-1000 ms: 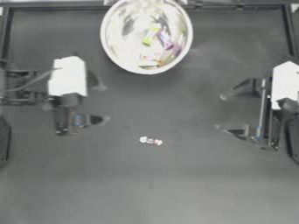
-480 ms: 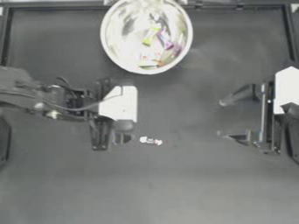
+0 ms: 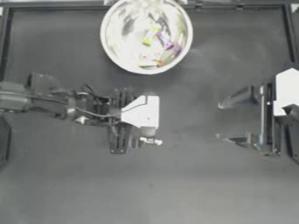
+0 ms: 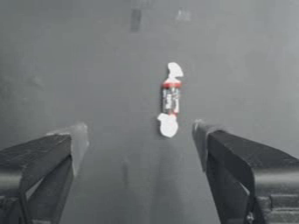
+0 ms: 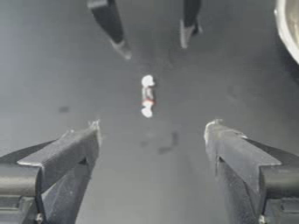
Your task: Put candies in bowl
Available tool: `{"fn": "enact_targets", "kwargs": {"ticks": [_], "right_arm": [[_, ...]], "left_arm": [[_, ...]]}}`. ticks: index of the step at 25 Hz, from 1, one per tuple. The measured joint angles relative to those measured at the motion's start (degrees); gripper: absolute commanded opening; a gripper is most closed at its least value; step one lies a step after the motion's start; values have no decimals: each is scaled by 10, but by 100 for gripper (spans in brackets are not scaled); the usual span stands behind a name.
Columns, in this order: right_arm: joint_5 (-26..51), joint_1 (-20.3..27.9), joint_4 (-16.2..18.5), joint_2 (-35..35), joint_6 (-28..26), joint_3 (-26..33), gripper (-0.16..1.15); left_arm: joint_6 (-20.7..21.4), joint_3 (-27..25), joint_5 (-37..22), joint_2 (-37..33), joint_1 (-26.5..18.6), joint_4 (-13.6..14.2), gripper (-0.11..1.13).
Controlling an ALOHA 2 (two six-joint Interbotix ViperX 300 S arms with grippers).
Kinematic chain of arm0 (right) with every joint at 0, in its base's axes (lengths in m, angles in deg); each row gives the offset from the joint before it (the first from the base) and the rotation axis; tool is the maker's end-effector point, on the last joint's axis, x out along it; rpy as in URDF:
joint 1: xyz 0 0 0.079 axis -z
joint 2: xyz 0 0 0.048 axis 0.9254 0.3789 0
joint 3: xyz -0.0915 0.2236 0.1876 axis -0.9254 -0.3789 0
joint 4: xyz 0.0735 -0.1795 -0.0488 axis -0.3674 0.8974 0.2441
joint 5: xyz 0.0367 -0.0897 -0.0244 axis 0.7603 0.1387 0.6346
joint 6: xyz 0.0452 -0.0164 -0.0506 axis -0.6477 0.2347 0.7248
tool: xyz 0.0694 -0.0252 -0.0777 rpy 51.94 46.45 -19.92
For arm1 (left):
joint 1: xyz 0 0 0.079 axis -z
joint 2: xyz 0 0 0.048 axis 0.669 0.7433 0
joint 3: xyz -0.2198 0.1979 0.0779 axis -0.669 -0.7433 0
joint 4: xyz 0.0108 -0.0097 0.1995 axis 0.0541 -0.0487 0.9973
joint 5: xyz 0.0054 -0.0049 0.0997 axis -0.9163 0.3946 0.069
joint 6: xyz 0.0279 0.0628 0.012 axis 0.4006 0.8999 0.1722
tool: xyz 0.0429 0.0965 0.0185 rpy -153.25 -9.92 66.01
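A red-white candy (image 3: 151, 141) lies alone on the dark table, also seen as the candy (image 4: 170, 99) and the candy (image 5: 146, 97). My left gripper (image 3: 130, 142) hovers just left of it, open; in the left wrist view the left gripper (image 4: 137, 135) has the candy a little ahead of its gap. The shiny silver bowl (image 3: 114, 26) stands at the far middle and holds several candies (image 3: 156, 40). My right gripper (image 3: 227, 120) waits open at the right, seen as the right gripper (image 5: 152, 131) in its own view.
The table's raised frame (image 3: 58, 8) runs along the far edge beside the bowl. In the right wrist view the left arm's fingers (image 5: 116, 41) hang beyond the candy, and the bowl rim (image 5: 285, 33) shows at one side.
The left arm has swung from the left side toward the middle, bringing its open gripper close beside the lone candy. The right arm, the candy and the bowl have stayed put.
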Motion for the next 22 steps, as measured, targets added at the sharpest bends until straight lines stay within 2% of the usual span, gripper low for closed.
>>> {"fn": "enact_targets", "kwargs": {"ticks": [5, 13, 22], "right_arm": [[-10, 0, 0, 1, 0, 0, 100], [-16, 0, -1, 3, 0, -1, 100], [-16, 0, 0, 4, -5, -1, 100]], "left_arm": [[22, 30, -18, 41, 4, -4, 101], [34, 69, -32, 89, 6, -16, 101], [76, 84, -33, 115, 9, -64, 101]]}}
